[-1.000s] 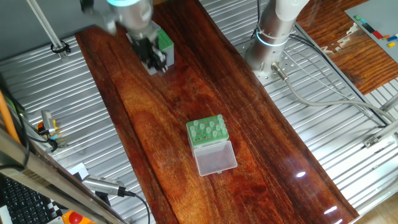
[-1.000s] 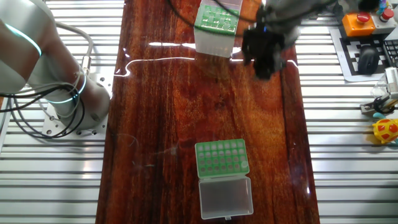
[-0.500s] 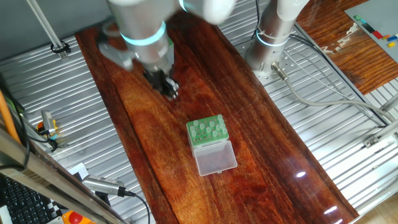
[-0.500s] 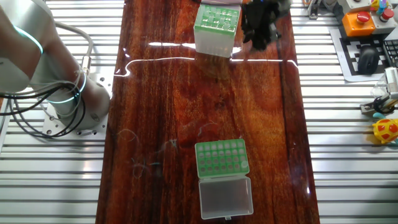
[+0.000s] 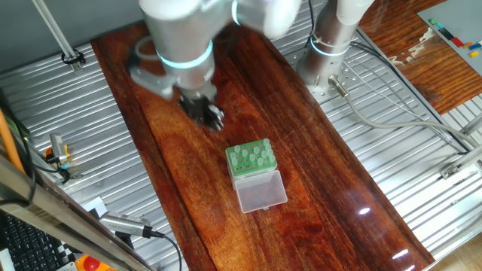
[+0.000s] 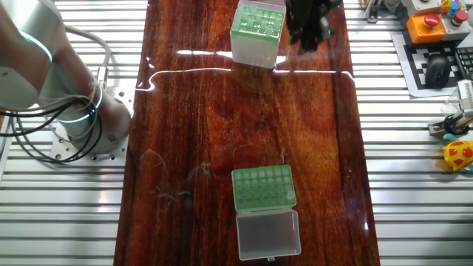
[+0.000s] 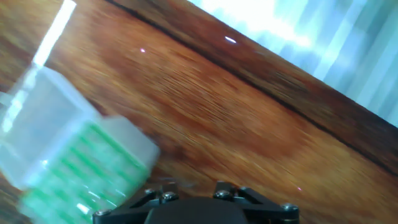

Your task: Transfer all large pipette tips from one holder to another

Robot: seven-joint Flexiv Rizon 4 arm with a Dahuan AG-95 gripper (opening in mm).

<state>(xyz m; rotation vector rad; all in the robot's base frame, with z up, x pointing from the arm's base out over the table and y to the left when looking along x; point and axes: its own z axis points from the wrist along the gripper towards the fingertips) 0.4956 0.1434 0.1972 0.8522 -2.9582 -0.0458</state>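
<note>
Now the gripper (image 5: 213,119) hangs between the box (image 6: 257,33) and the rack (image 5: 251,159), jaws too blurry to tell, and must next reach the tips (image 5: 251,156)

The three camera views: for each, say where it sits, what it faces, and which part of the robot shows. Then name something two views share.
One fixed view: high off one short end of the table, facing the low green rack; arm, base and pincer show.
The other fixed view: overhead from the opposite end, facing the rack and the taller translucent box; the base shows.
Hand view: on the hand, facing the tabletop and box; the pincer's fingers show.
Both fixed views share the rack.
</note>
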